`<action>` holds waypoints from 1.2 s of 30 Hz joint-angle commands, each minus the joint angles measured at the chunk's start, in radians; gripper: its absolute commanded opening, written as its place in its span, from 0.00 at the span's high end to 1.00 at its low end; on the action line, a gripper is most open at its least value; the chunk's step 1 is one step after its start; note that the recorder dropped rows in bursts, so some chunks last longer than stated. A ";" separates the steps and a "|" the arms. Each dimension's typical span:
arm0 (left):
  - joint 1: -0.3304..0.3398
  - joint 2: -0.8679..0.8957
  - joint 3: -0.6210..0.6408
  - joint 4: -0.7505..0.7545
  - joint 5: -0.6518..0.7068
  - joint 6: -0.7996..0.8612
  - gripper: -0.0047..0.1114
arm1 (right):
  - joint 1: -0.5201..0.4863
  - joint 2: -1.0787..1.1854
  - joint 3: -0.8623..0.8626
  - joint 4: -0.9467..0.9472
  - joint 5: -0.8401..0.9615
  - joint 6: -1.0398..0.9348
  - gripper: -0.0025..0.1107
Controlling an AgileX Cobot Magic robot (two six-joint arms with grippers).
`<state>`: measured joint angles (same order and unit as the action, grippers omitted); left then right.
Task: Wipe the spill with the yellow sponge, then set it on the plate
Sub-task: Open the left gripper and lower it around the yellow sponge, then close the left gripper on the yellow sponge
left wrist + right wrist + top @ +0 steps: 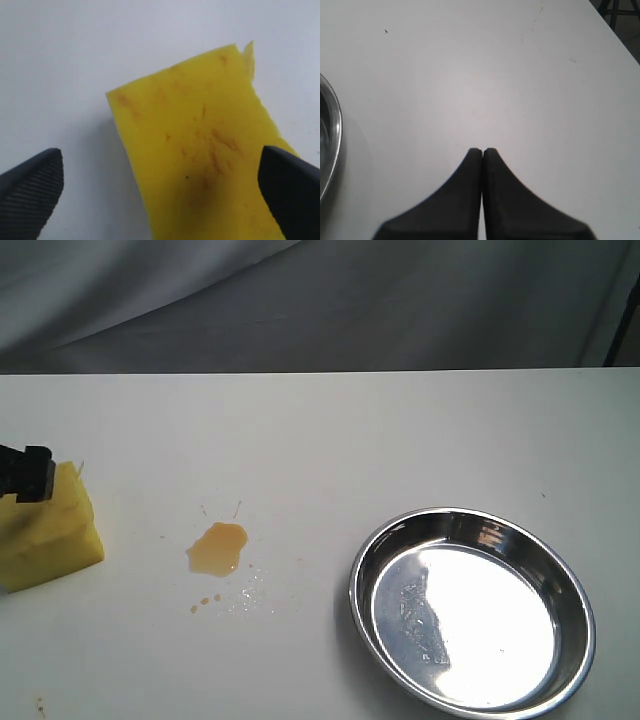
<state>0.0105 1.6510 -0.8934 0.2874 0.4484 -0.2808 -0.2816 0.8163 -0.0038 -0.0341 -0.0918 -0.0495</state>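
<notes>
Fingers (30, 200) of the left gripper (160, 155) stand spread wide and grasp nothing. Between them lies the thick rectangular yellow foam sponge (200, 150), flat on the white tabletop (75, 60). The sponge is not centred in the gap: one dark ribbed finger is well clear of it over bare tabletop, while the other (292, 195) overlaps the sponge's edge in the wrist view. Whether that finger touches the foam cannot be told. The sponge's top face carries faint brownish streaks and one corner is ragged.

In the exterior view a black part of the left gripper (25, 472) shows at the left edge, over the far corner of the sponge (50, 530). To the right of the sponge, apart from it, is the small amber-orange liquid spill (218, 548), with tiny droplets (205, 600) scattered on its near side. Well to the right of the spill sits the round shiny stainless-steel plate (362, 585), with nothing in it.

The right gripper (482, 150) has its fingers (460, 200) pressed together on nothing, over bare tabletop, with the plate's rim (335, 125) off to one side.
</notes>
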 commanded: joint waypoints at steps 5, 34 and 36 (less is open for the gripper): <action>0.002 0.103 -0.006 -0.059 -0.067 -0.002 0.06 | -0.008 0.002 0.004 0.000 -0.016 0.005 0.98; -0.001 0.188 -0.008 -0.098 -0.071 0.002 0.25 | -0.008 0.002 0.004 0.000 -0.016 0.005 0.98; -0.001 0.188 -0.008 -0.128 -0.071 0.002 0.42 | -0.008 0.002 0.004 0.000 -0.016 0.005 0.98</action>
<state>0.0105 1.8228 -0.9056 0.1784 0.3505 -0.2808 -0.2816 0.8163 -0.0038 -0.0341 -0.0918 -0.0495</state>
